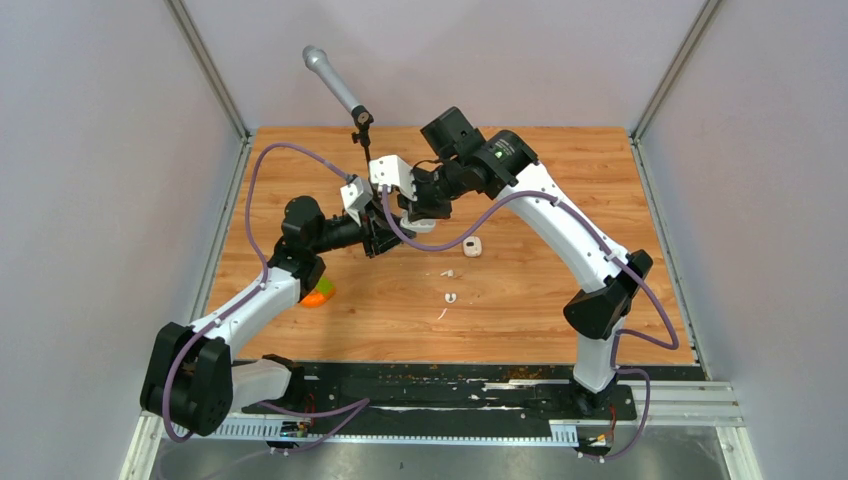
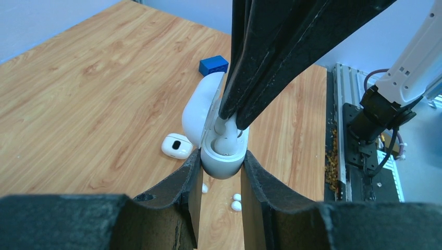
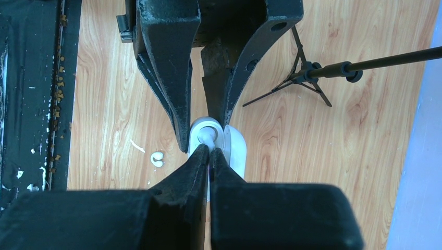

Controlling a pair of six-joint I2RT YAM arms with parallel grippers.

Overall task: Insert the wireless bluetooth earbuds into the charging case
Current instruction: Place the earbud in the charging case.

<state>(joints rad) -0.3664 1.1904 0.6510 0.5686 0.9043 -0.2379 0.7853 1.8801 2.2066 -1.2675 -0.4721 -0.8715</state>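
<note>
My left gripper is shut on the base of the white charging case and holds it above the table with its lid open. My right gripper is shut on a white earbud and holds it down in a case socket; the earbud also shows in the left wrist view. In the top view the two grippers meet over the middle of the table, left and right. Another small white bud lies on the wood nearer the front, also seen in the right wrist view.
A small white rounded square with a dark centre lies right of the grippers. A thin white sliver lies near the loose bud. A microphone on a tripod stands at the back. A blue block and an orange object are on the table.
</note>
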